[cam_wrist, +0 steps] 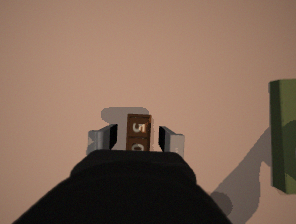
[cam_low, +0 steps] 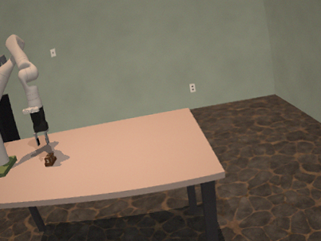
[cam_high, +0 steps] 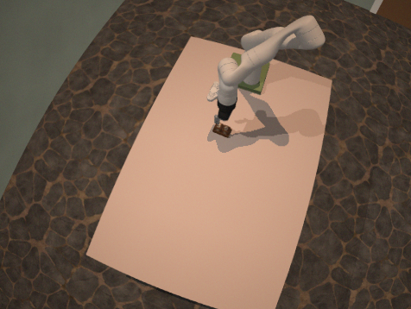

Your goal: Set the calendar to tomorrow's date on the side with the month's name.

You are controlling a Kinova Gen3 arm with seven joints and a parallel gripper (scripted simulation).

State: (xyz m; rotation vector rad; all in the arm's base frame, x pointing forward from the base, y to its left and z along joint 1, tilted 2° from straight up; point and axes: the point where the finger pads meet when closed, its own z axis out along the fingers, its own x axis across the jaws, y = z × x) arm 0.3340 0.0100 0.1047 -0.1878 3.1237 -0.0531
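From the top view, the gripper hangs just above the brown calendar on the table. In the exterior view the fingers stand clear over the calendar. At the wrist, fingers spread wide and empty, flanking the cubes below, the far one showing 5.

A room with plain sage-green walls and a floor of dark, irregular stone paving with brownish seams. A pale pink table on dark legs stands near the left. Two white outlets sit on the back wall.
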